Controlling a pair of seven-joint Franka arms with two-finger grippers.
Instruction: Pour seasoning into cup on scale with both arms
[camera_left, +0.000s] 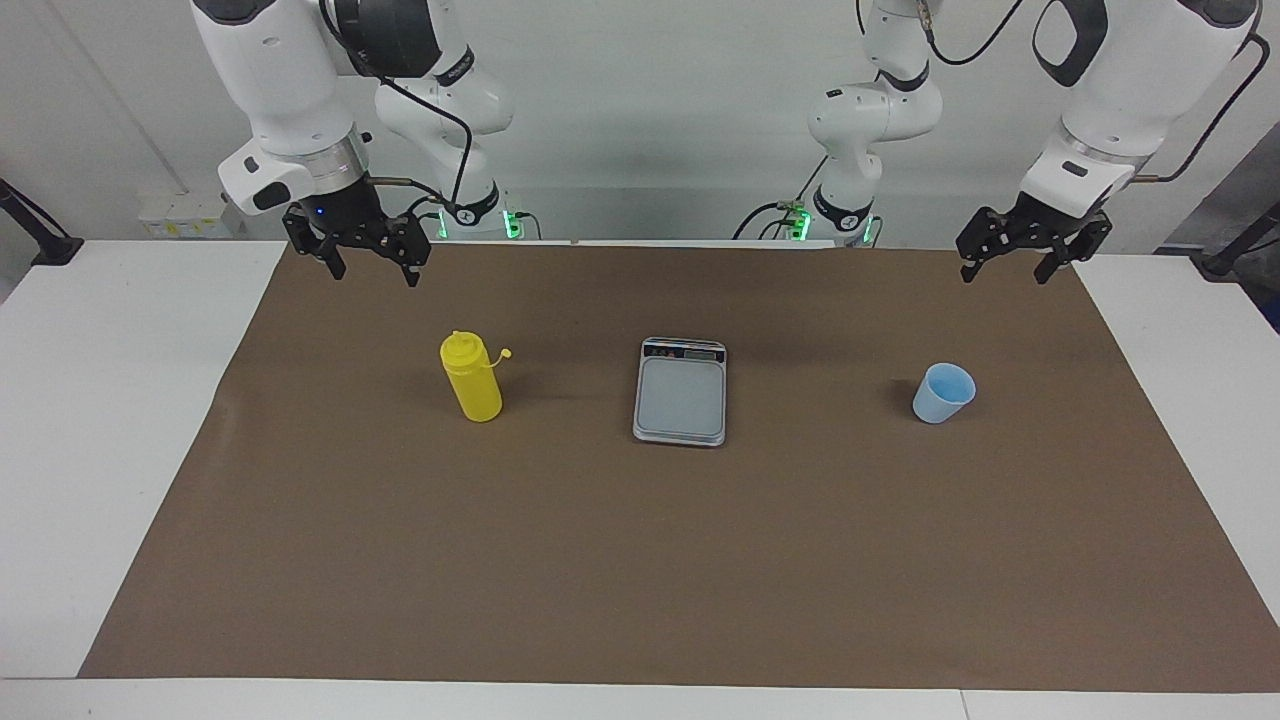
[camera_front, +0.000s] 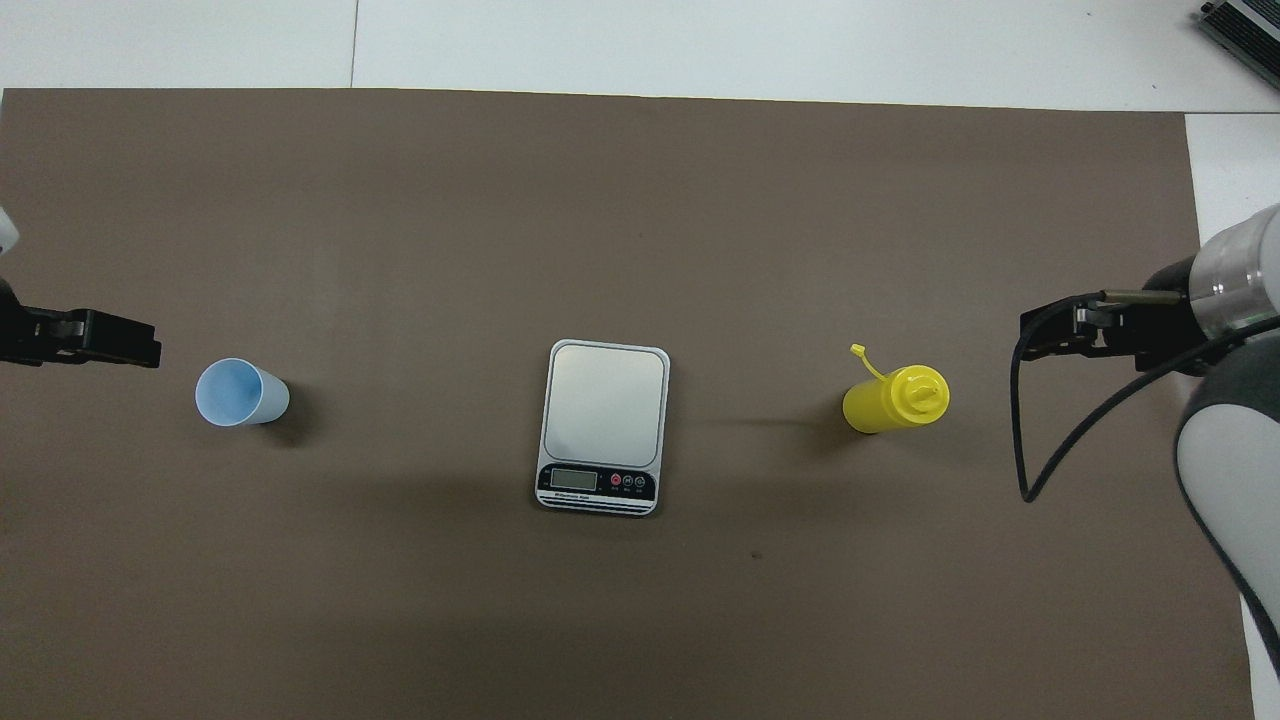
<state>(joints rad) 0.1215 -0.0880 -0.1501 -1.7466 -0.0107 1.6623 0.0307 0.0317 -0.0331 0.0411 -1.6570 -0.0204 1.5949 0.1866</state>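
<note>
1. Across the white table (camera_left: 120, 420) lies a large brown paper mat (camera_left: 640, 560) that covers most of the top, with bare white strips showing at both ends and along the edge farthest from the robots; every task item stands on this mat.

2. Both white arms hang raised over the mat's two ends, neither touching anything. The right arm (camera_left: 290, 90) carries the right gripper (camera_left: 372, 268) over the mat at its own end of the table, fingers spread apart and pointing down. The left arm (camera_left: 1110, 110) carries the left gripper (camera_left: 1010, 270) over the mat at its end, fingers likewise spread and holding nothing.

3. Near the middle of the mat sits the grey digital kitchen scale (camera_left: 680, 392), flat, its platform bare. Its dark display strip (with small buttons beside the readout) runs along the short edge nearest the robots.

4. Toward the right arm's end of the table, well apart from the scale, stands the yellow squeeze bottle of seasoning (camera_left: 471, 378), upright on its base. Its ribbed nozzle points up, and the little tethered cap (camera_left: 505, 353) hangs off to one side of the top, toward the scale.

5. Toward the left arm's end, also well apart from the scale, stands the light blue plastic cup (camera_left: 943, 393), upright with its mouth open upward. All three items sit in a rough row across the mat.
</note>
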